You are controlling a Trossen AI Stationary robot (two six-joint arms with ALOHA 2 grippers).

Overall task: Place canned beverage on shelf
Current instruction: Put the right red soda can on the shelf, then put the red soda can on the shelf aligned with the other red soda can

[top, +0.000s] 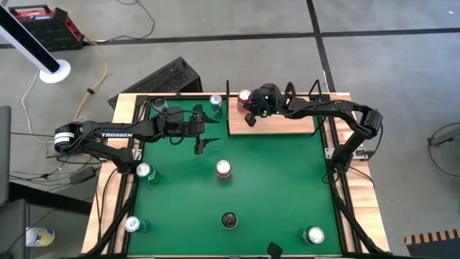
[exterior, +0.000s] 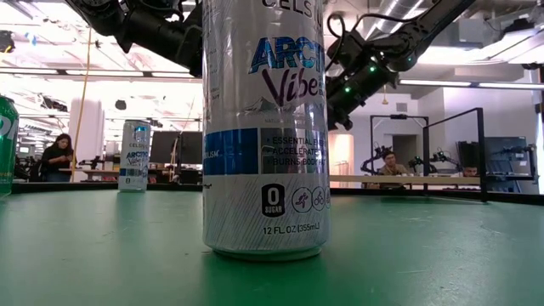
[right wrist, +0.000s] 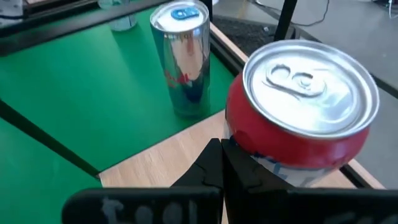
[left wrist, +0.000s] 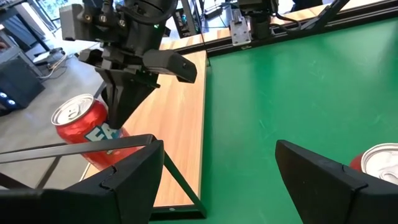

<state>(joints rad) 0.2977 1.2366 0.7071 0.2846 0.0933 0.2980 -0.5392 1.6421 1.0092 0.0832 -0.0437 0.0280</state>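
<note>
Shelf [top: 287, 126] sits at the table's [top: 273, 187] far edge, and I see the red can [right wrist: 303, 115] upright on its left corner. My right gripper [top: 249, 115], fingers shut and empty, is beside it; left gripper [top: 200, 144] hangs open, holding nothing.

Robotics lab w/ open-plan workspace: 2 dark arms over a green-topped test table [top: 287, 187] on a grey concrete floor [top: 215, 50]; beyond it, 2 seated people [exterior: 56, 158] at desks, monitors [exterior: 174, 146], ceiling strip lights [exterior: 476, 83].
</note>
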